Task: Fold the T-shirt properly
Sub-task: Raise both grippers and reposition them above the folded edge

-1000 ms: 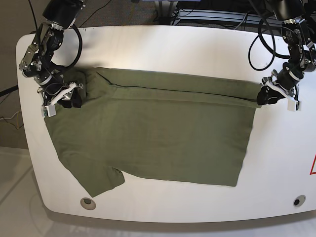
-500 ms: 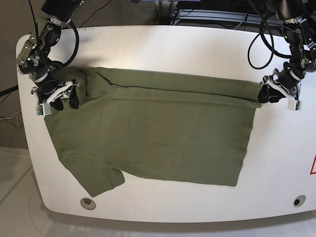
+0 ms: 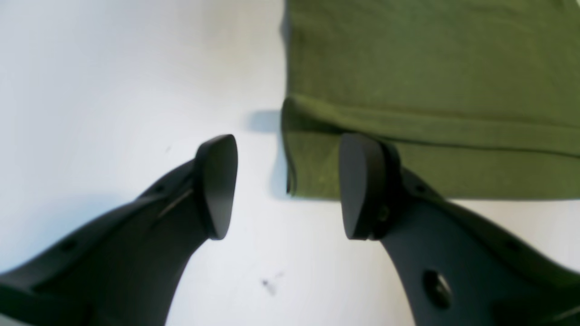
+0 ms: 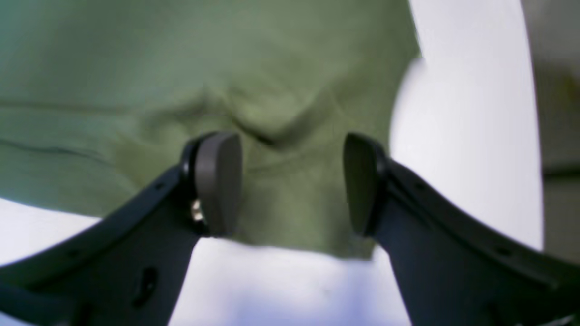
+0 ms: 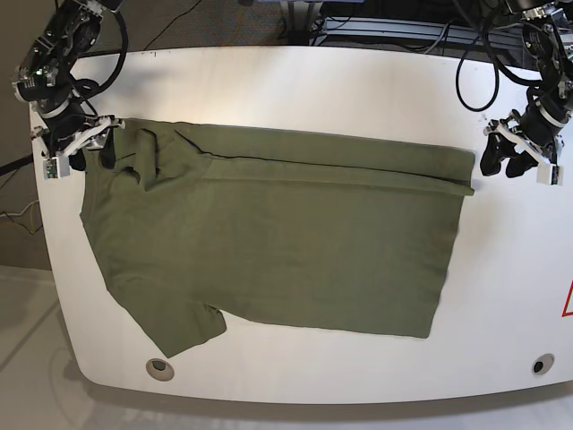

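Observation:
The olive-green T-shirt (image 5: 277, 242) lies flat on the white table (image 5: 313, 90), its far strip folded over towards the front. In the base view my left gripper (image 5: 503, 163) hovers just right of the shirt's far right corner, apart from it. The left wrist view shows that gripper (image 3: 287, 188) open, with the folded corner of the T-shirt (image 3: 430, 68) lying below the gap. My right gripper (image 5: 92, 154) sits at the shirt's far left end by the bunched sleeve. Its wrist view shows the gripper (image 4: 290, 181) open above wrinkled T-shirt (image 4: 226, 68) cloth, holding nothing.
The table's rounded front edge carries two round holes (image 5: 160, 367) (image 5: 538, 365). A red mark (image 5: 568, 300) sits at the right edge. Black cables (image 5: 474, 63) hang behind the right-side arm. The shirt's near sleeve (image 5: 183, 327) reaches close to the front edge.
Both grippers have drawn back from the shirt's far fold: the one on the view's left went up and left, the one on the right went up and right. The fold stays lying flat.

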Available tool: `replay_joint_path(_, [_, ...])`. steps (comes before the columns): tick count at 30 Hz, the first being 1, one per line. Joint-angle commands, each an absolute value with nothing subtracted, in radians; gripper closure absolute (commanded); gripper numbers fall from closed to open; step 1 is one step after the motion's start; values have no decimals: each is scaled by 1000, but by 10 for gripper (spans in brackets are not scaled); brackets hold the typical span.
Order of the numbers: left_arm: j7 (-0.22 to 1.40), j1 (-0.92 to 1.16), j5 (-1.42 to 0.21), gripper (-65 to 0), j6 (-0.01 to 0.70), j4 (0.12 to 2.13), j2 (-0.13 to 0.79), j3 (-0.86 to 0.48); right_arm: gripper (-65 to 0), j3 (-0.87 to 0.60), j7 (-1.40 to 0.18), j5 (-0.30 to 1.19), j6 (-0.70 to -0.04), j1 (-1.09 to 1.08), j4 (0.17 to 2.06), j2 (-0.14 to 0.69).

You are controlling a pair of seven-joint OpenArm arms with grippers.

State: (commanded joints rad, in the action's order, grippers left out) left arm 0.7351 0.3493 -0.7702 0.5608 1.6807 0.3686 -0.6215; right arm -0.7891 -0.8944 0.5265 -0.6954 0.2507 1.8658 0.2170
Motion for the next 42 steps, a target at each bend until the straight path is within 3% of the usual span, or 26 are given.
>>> replay_joint_path(9, [726, 338, -759, -321, 541, 1647, 343, -630, -334, -884, -902, 542, -698, 262, 1817, 199])
replay_joint_path(25, [719, 321, -759, -316, 540, 1630, 307, -553, -339, -903, -884, 599, -696, 263, 1836, 152])
replay_joint_path(34, [698, 319, -679, -313, 538, 1578, 317, -499, -337, -869, -765, 596, -697, 201, 1630, 190])
replay_joint_path(42, [681, 332, -638, -331, 538, 1590, 316, -514, -334, -878, -720, 537, -652, 159, 1522, 195])
